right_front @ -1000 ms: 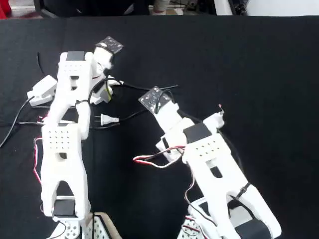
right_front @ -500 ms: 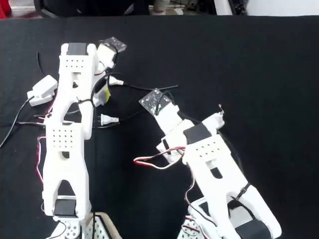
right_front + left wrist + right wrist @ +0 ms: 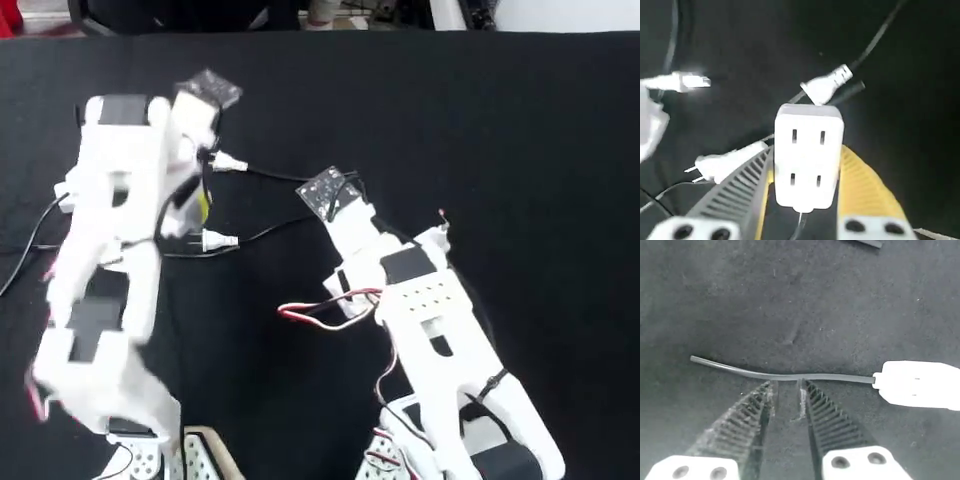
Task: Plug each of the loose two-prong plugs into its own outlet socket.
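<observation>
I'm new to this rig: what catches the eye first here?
A white two-socket outlet block is clamped in the left gripper, with a loose white two-prong plug nearby on the black table. The right gripper hovers at a thin black cable ending in a white connector.

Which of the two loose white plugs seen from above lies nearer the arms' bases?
The nearer plug lies between the two arms; the farther plug sits behind it, toward the far edge of the table.

A wide bench draped in matte black cloth (image 3: 520, 130) lies under even light. Beyond the bench's far edge runs a narrow strip of room, with a pale white surface (image 3: 570, 14) at one corner and a small red object (image 3: 8, 18) at the other.
</observation>
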Robot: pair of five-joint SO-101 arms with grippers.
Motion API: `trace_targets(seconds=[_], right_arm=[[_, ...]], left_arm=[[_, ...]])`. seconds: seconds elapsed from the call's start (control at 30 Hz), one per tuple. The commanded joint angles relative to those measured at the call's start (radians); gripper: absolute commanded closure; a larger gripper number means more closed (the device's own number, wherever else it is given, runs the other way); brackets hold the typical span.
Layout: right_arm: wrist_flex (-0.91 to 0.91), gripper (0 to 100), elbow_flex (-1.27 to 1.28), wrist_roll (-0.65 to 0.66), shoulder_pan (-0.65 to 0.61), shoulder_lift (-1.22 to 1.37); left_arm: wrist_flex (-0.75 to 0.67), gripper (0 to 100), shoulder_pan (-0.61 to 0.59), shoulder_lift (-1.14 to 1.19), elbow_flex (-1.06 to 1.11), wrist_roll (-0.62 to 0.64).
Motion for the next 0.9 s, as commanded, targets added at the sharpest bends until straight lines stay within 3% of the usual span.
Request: trace_targets(seconds=[0.0,0.17,0.27,0.67,0.77,0.87], right_arm=[[0.003,92.3,-0.002,-0.011,0.015,-0.024],[0.060,92.3,-0.002,-0.002,0.115,-0.022],[0.025,92.4,0.005,-0.002,0.233,-0.022],[-0.285,92.4,0.159,0.224,0.532,-0.022],[-0.273,92.4,0.159,0.269,0.571,-0.024],[-0.080,92.4,0.143,0.281,0.493,-0.031]], left_arm=[[-0.170,90,0.033,-0.307,0.453,-0.046],[-0.376,90,0.042,-0.620,0.855,-0.080],[-0.407,88,0.044,-0.718,0.995,-0.143],[-0.407,86,0.039,-0.752,1.135,-0.239],[-0.407,86,0.035,-0.755,1.159,-0.270],[-0.413,86,0.035,-0.755,1.171,-0.272]])
